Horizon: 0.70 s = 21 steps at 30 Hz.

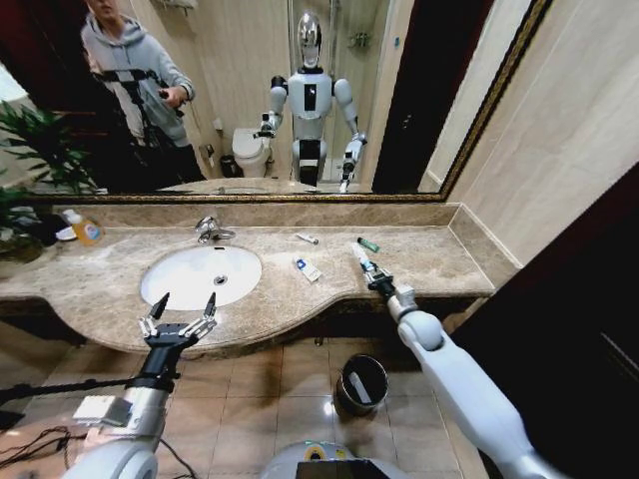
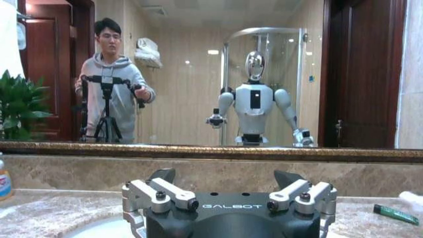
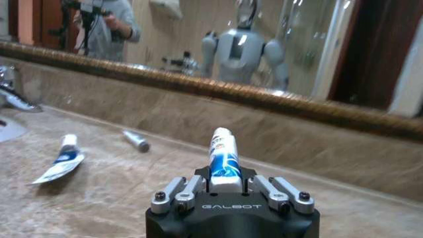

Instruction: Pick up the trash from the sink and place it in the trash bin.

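Note:
My right gripper (image 1: 370,275) (image 3: 225,182) is shut on a white tube with blue print (image 3: 223,154), held just above the marble counter to the right of the sink (image 1: 160,286). On the counter lie another white tube with blue print (image 1: 308,269) (image 3: 63,159), a small silvery-white tube (image 1: 307,239) (image 3: 136,141) and a green tube (image 1: 368,244) (image 2: 395,214). My left gripper (image 1: 181,311) (image 2: 225,176) hangs open and empty over the sink's front rim. The black round trash bin (image 1: 361,383) stands on the tiled floor below the counter edge, with a pale piece inside it.
A chrome faucet (image 1: 211,231) (image 3: 15,96) stands behind the basin. An orange-yellow bottle (image 1: 87,232) and a potted plant (image 1: 20,190) are at the counter's far left. A mirror runs along the back wall. A dark door panel (image 1: 569,299) rises on the right.

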Tool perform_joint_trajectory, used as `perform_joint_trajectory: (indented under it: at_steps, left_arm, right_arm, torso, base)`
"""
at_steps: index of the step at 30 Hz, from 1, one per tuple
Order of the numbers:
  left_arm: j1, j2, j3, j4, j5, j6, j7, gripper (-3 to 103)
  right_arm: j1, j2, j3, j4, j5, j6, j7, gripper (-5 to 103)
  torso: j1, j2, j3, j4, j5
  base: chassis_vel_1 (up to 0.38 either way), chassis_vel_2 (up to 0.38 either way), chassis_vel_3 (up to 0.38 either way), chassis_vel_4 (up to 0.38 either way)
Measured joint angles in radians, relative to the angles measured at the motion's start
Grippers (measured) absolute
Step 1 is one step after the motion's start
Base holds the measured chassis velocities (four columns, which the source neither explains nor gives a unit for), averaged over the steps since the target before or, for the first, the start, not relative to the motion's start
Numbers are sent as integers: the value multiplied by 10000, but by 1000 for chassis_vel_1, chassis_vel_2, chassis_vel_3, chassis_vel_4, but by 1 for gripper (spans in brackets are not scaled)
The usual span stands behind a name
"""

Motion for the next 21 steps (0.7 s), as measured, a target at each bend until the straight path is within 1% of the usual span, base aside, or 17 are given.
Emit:
perform_joint_trajectory:
  at_steps: [2, 3, 4, 5, 6, 7, 10, 11, 15, 16, 18, 20, 21]
  left_arm:
    - [0, -1, -1, 0, 0, 0, -3, 100]
    - [0, -1, -1, 0, 0, 0, -3, 100]
    - [0, 0, -1, 0, 0, 0, 0, 100]
    - [0, -1, 0, 0, 0, 0, -3, 100]
    - [0, -1, 0, 0, 0, 0, -3, 100]
    - [-1, 0, -1, 0, 0, 0, -4, 100]
    - [0, -1, -1, 0, 0, 0, -3, 100]
    - [0, -1, -1, 0, 0, 0, -3, 100]
    - [-1, 0, -1, 0, 0, 0, -3, 100]
    - [-1, 0, -1, 0, 0, 0, -3, 100]
    - [0, 0, 0, -1, 0, 0, 0, 100]
    - [0, -1, -1, 0, 0, -1, -5, 100]
    - [-1, 0, -1, 0, 0, 0, -3, 100]
  right_arm:
    - [-905, -87, 574, 644, 19, 245, 26, 27]
    - [-905, -87, 574, 644, 19, 245, 26, 27]
    - [-1446, -67, 898, 1041, 70, 326, 39, 27]
    - [-1803, -2, 1084, 1327, 101, 388, 50, 27]
    - [-1803, -2, 1084, 1327, 101, 388, 50, 27]
    - [-2174, 107, 1280, 1605, 114, 445, 66, 27]
    - [-3356, 663, 1971, 2508, 95, 688, 140, 27]
    - [-3356, 663, 1971, 2508, 95, 688, 140, 27]
    - [-4517, 1309, 2612, 3162, -65, 1120, 158, 27]
    - [-4517, 1309, 2612, 3162, -65, 1120, 158, 27]
    - [-5099, 1570, 2766, 3323, -170, 1452, 159, 27]
    - [-5261, 1636, 2790, 3352, -215, 1547, 160, 27]
    - [-5631, 1796, 2838, 3374, -347, 1764, 158, 27]
  torso:
    - [0, 0, 0, -1, -1]
    - [0, 0, 0, -1, -1]
    - [0, 0, 0, -2, 2]
    - [0, 0, 0, -2, -6]
    - [0, 0, 0, -2, -6]
    - [-1, 0, -1, -1, 0]
    - [-1, 0, -1, 0, -2]
    - [-1, 0, -1, 0, -2]
    - [-1, 0, -1, -1, -1]
    - [-1, 0, -1, -1, -1]
    - [-1, 0, -1, -1, -1]
    - [-1, 0, -1, 0, -3]
    - [-1, 0, 0, -1, -2]
  base:
    - [0, 0, 0, 0]
    - [0, 0, 0, 0]
    - [0, 0, 0, 0]
    - [0, 0, 0, 0]
    - [0, 0, 0, 0]
    - [0, 0, 0, 0]
    - [0, 0, 0, 0]
    - [0, 0, 0, 0]
    - [0, 0, 0, 0]
    - [0, 0, 0, 0]
    - [0, 0, 0, 0]
    - [0, 0, 0, 0]
    - [0, 0, 0, 0]
